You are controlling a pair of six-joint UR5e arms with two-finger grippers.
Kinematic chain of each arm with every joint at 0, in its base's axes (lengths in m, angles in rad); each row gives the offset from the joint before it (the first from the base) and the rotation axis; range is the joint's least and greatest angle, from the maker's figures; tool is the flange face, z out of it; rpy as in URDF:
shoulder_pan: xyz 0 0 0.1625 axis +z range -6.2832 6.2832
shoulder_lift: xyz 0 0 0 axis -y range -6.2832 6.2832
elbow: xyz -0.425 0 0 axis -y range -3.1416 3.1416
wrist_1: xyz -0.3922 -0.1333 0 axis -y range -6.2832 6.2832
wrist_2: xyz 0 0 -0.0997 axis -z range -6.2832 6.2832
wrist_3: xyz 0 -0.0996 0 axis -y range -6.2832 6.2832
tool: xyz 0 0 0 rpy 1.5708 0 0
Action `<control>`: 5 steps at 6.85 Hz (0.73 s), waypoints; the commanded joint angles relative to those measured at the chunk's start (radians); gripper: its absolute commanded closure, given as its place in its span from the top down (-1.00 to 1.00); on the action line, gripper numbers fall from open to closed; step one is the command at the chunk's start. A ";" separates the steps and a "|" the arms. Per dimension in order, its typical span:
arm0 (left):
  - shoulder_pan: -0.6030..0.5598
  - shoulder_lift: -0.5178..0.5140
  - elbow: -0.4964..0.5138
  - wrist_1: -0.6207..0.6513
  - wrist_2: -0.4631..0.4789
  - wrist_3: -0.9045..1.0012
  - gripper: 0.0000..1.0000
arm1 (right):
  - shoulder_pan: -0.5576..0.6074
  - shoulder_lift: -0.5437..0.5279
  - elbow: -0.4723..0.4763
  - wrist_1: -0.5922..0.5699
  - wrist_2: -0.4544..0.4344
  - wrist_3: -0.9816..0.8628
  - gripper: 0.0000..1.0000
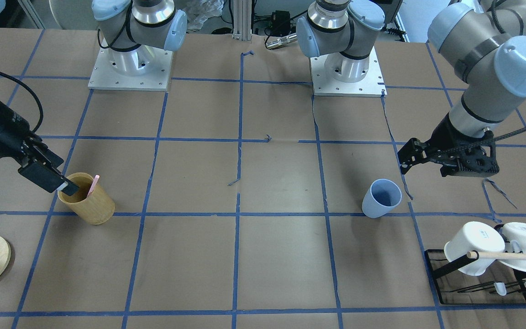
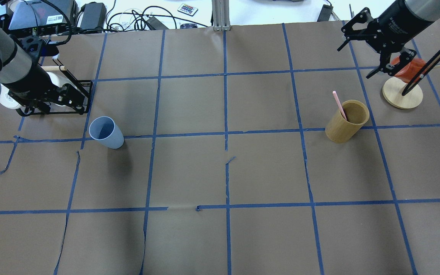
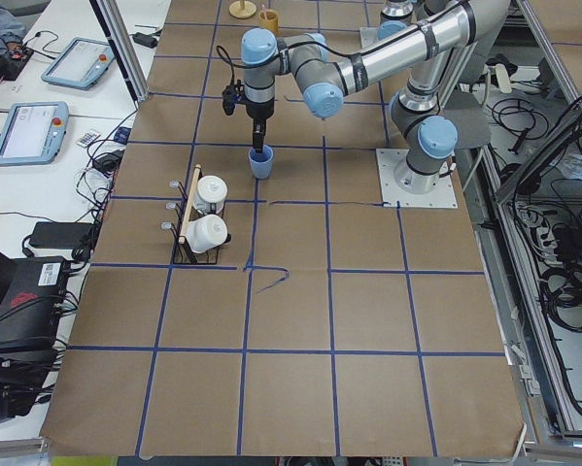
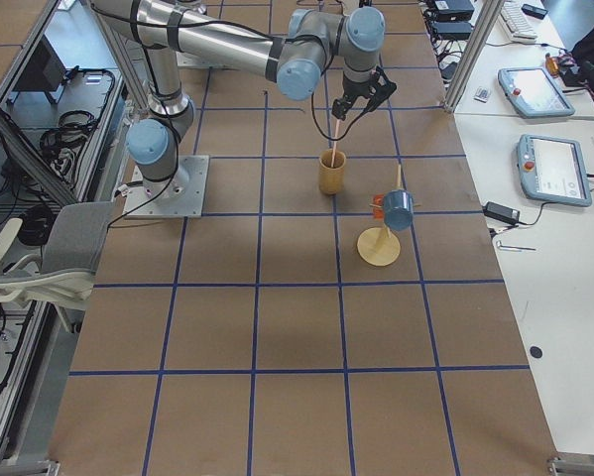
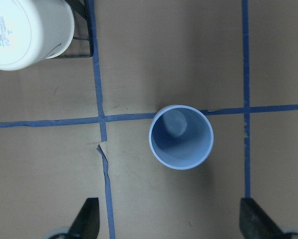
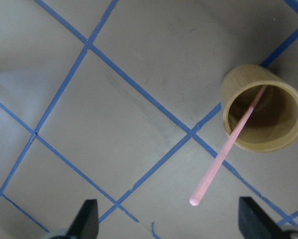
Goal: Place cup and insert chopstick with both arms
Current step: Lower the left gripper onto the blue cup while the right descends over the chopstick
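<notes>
Cup (image 5: 181, 137): standing upright on the worktop (image 2: 224, 172), across a tape line (image 5: 49, 122).
Chopstick (image 6: 229, 148): leaning inside the bamboo holder (image 6: 288, 142).
Left fingers (image 5: 89, 218): hovering wide apart — holding nothing.
Right fingers (image 6: 88, 217): hovering wide apart — holding nothing.

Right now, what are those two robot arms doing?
The blue cup stands upright on the table. The left pincer hangs open above it, holding nothing. The pink chopstick leans inside the wooden holder. The right pincer is open too and not touching it. Both jobs look unfinished.
</notes>
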 commanded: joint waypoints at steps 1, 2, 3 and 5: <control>0.003 -0.083 -0.057 0.033 0.003 -0.019 0.89 | -0.040 0.053 0.003 0.085 0.062 0.046 1.00; 0.003 -0.116 -0.060 0.043 0.001 -0.036 0.87 | -0.043 0.056 0.025 0.110 0.065 0.049 1.00; 0.003 -0.134 -0.066 0.046 0.001 -0.034 0.67 | -0.043 0.066 0.052 0.108 0.068 0.052 1.00; 0.002 -0.154 -0.066 0.046 -0.002 -0.034 -0.22 | -0.044 0.093 0.053 0.115 0.082 0.127 1.00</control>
